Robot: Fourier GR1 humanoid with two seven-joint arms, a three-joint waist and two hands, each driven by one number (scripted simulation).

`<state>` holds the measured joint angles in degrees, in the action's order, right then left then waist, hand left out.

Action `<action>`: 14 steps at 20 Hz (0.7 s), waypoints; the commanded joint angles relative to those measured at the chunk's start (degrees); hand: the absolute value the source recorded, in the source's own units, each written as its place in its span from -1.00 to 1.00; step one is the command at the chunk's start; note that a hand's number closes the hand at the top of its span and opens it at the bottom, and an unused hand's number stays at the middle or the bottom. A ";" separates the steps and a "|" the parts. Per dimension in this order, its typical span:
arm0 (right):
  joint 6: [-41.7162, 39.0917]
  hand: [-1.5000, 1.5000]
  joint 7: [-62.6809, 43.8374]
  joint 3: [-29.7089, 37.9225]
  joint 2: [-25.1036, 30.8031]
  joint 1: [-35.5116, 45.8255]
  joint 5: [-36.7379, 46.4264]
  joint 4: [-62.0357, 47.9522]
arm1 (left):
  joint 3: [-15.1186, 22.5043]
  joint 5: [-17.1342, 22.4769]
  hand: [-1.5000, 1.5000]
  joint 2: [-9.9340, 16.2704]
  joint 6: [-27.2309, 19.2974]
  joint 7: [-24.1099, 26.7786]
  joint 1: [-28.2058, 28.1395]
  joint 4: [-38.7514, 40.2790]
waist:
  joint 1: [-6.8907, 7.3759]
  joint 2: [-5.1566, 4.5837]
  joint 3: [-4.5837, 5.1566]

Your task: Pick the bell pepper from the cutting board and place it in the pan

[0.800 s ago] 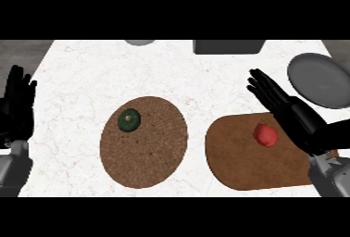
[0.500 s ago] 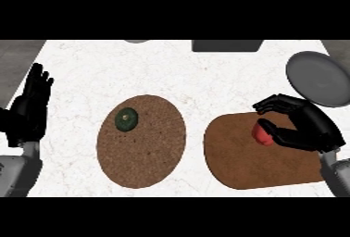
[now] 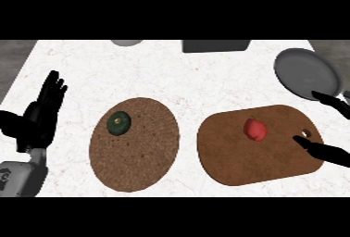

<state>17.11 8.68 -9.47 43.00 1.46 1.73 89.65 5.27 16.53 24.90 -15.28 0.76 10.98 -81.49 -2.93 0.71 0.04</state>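
The red bell pepper (image 3: 255,129) lies on the brown cutting board (image 3: 232,157), toward its upper middle. The grey pan (image 3: 306,73) sits at the counter's upper right, just beyond the board. My right hand (image 3: 327,152) shows at the right edge, open, with one part over the board's right end and another finger (image 3: 334,102) higher up near the pan. It is right of the pepper and does not touch it. At the left edge my left hand (image 3: 41,115) rests open, fingers up.
A round brown mat (image 3: 137,152) lies left of the board with a dark green vegetable (image 3: 119,123) on its upper left. A grey bowl (image 3: 126,42) and a dark grey block (image 3: 215,45) sit at the counter's far edge.
My right hand, which was curled beside the pepper, has pulled back to the right and opened. The pepper stays on the board. The left hand has moved a little to the right.
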 commanded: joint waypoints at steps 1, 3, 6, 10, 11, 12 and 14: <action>2.11 -1.00 -5.60 3.02 7.80 -8.02 4.23 12.30 | 1.05 -1.55 0.00 -0.47 -0.66 -1.25 0.14 -1.05 | 0.22 -0.04 0.11; -2.28 -1.00 -13.99 3.32 13.01 -7.79 4.71 17.70 | 1.35 -1.52 0.00 -1.74 -0.86 -1.03 1.10 -0.72 | 0.36 -0.08 0.19; -7.79 -1.00 -22.72 3.65 20.04 -7.06 6.88 21.37 | 1.87 -2.11 0.00 -2.02 -0.98 -1.32 0.93 -0.64 | 1.14 -0.25 0.25; -16.74 -1.00 -38.27 6.01 26.17 -2.71 1.73 29.76 | 1.15 -2.14 0.00 -1.28 0.36 -1.48 2.66 0.42 | 1.84 -0.39 0.27; -16.95 -1.00 -41.97 5.18 25.19 -2.18 1.86 32.80 | 2.46 -3.28 0.00 -3.13 -0.94 -0.76 1.38 -0.80 | 2.34 -0.43 0.16; -18.64 -1.00 -44.06 6.59 25.19 0.50 0.27 32.29 | 0.99 -1.85 0.00 -1.79 1.69 -0.98 2.20 -0.05 | 2.79 -0.60 0.11; -18.79 -1.00 -48.01 0.88 23.16 5.12 5.94 32.18 | 2.42 -2.73 0.00 -3.05 1.12 -3.14 3.19 -1.80 | 3.78 -0.83 0.05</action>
<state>1.76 -30.11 -5.67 65.75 0.99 5.16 118.71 7.22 14.20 22.66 -14.78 -0.84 12.60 -82.56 -0.37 0.20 0.19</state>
